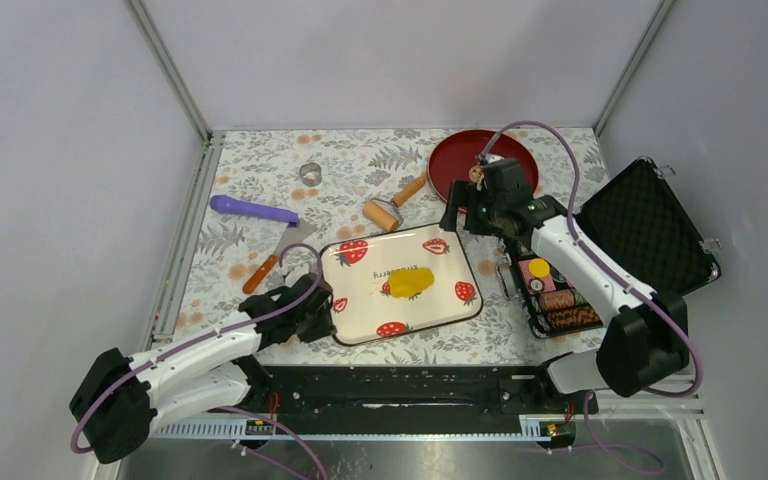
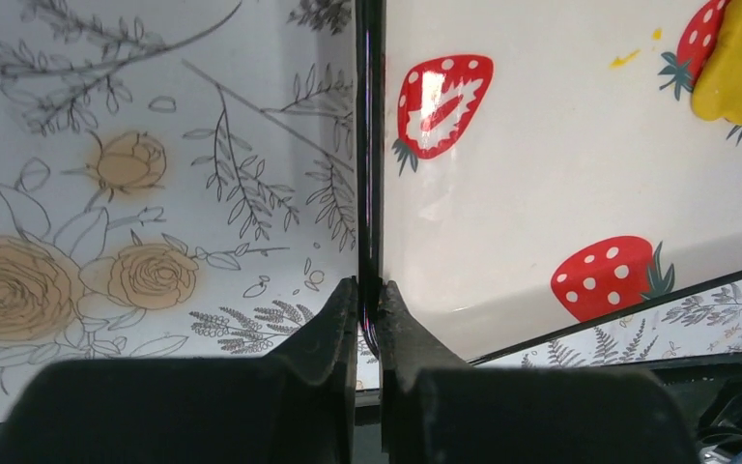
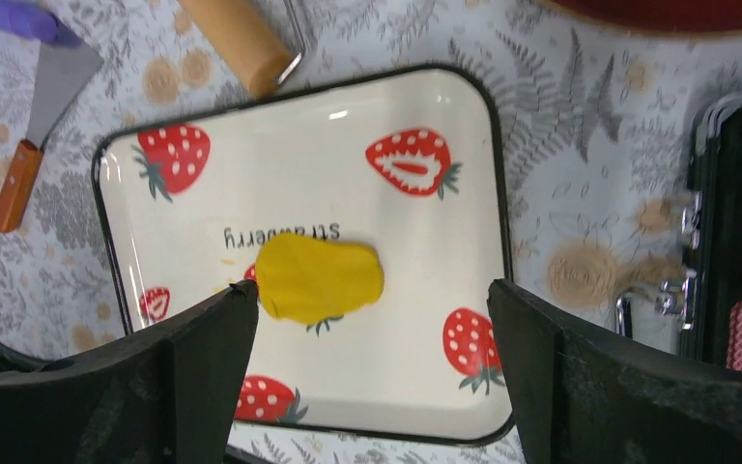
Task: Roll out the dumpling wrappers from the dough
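The table [image 1: 260, 170] is covered with a pale cloth printed with leaves and tan flowers. Plain grey-white walls [image 1: 60, 150] close it in on three sides, with metal posts [image 1: 170, 70] in the far corners.

One white tray [image 1: 360, 285] with a black rim lies at the near middle. Five printed strawberries show clearly on it, and a sixth peeks out from under the dough. Beyond the tray lie one small roller [image 1: 390, 208] with a wooden handle, one scraper [image 1: 278, 255] with a wooden handle, one purple stick [image 1: 253, 209] and one small metal ring [image 1: 310, 172]. One red plate [image 1: 460, 160] sits at the far right. One open black case [image 1: 650, 225] stands to the right of the tray, with small items packed in its lower half.

There is one piece of dough [image 1: 407, 282], a flattened yellow oval. It lies on the tray, a little right of centre and just beside the printed word. Its long axis runs left to right along the tray's long side, with the right end tipped slightly toward the far edge.

The left gripper [image 2: 368, 290] is pinched tight on the tray's left rim, one finger on each side of it. The right gripper [image 3: 372, 290] hangs above the tray's far right part with its fingers spread wide and nothing between them.
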You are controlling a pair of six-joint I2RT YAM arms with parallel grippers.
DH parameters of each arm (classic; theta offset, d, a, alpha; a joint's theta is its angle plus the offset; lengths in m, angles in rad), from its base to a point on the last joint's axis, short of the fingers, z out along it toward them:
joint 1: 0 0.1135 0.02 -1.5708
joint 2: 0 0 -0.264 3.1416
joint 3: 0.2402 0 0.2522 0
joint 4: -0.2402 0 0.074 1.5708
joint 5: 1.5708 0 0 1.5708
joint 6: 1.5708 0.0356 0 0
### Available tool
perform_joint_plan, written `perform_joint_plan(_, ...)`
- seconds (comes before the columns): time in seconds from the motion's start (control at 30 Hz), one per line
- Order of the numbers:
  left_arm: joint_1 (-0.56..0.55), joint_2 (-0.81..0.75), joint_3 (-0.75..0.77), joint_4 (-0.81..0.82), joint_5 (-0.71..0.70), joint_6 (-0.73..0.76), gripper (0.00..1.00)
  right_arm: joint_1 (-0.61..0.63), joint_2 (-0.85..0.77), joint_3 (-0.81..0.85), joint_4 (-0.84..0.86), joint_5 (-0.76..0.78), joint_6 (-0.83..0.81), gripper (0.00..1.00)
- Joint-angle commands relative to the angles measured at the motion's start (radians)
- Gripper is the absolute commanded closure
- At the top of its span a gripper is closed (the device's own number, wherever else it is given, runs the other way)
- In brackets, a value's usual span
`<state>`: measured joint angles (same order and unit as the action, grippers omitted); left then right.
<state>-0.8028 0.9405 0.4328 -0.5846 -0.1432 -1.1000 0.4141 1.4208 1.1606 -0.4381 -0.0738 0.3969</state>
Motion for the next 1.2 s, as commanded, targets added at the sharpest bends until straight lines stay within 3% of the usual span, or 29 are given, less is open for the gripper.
perform_joint_plan(0.0,0.029,0.026,0.079,-0.006,-0.049,0.168,1.00,0.000,-0.100,-0.072,-0.029,-0.062,0.030,0.04)
perform_joint_plan(0.1,0.045,0.036,0.108,-0.009,-0.027,0.204,0.87,0.000,-0.150,-0.111,-0.048,-0.085,0.046,0.04)
perform_joint_plan(0.3,0.087,0.011,0.228,-0.042,0.054,0.250,0.28,0.000,-0.269,-0.204,-0.037,-0.102,0.081,0.02)
perform_joint_plan(0.37,0.122,0.030,0.288,-0.055,0.088,0.259,0.16,-0.003,-0.288,-0.232,-0.023,-0.095,0.086,0.01)
perform_joint_plan(0.67,0.434,0.353,0.557,0.125,0.499,0.348,0.16,-0.009,-0.284,-0.328,0.053,-0.130,0.119,0.00)
perform_joint_plan(0.8,0.573,0.564,0.764,0.108,0.586,0.363,0.19,-0.031,-0.237,-0.350,0.098,-0.157,0.125,0.00)
perform_joint_plan(1.07,0.761,0.898,1.119,0.071,0.451,0.297,0.30,-0.065,-0.158,-0.317,0.117,-0.191,0.106,0.01)
perform_joint_plan(1.17,0.795,1.006,1.234,0.029,0.379,0.289,0.40,-0.068,-0.138,-0.306,0.119,-0.202,0.101,0.01)
